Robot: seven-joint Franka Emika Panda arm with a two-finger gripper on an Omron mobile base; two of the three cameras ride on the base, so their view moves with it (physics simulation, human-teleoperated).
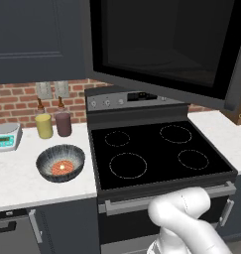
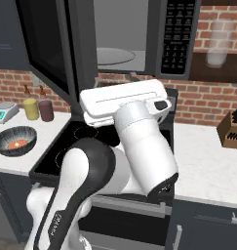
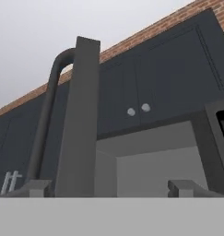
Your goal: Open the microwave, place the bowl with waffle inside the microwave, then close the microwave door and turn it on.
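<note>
I have the door (image 2: pixel 56 44) swung wide, its edge and curved handle (image 3: pixel 49 115) standing tall just ahead of my gripper (image 3: pixel 111 186) in the hand view. The jaws are spread wide with nothing between them; the left tip sits right by the door edge, and I cannot tell if it touches it. The hand itself is raised up at the microwave (image 2: pixel 134 36), above the stove (image 1: pixel 156 154).

What my next move turns on, I judge, is the bowl (image 1: pixel 60 162): it lies well apart from the gripper, down on the white counter (image 1: pixel 23 188) to the left of the stove, low and to the left of where the hand is now. So I expect a long sweep down and left. The bowl is round, so it has no long axis to line up with; I'd take it by the rim, and the rim nearest the stove looks the closer side.

The bowl holds the waffle (image 1: pixel 62 167), flat at its middle, and nothing else that I can see. Behind it stand a yellow bottle (image 1: pixel 43 123) and a dark red bottle (image 1: pixel 63 121), with a scale (image 1: pixel 6 136) farther left, all apart from the bowl.

The cavity (image 2: pixel 121 39) is open and pale, with the glass turntable (image 2: pixel 115 56) bare; the keypad (image 2: pixel 177 36) sits at its right. The open door hangs over the stove's left side, between the bowl and the cavity, so I reckon the carry has to go round its edge
</note>
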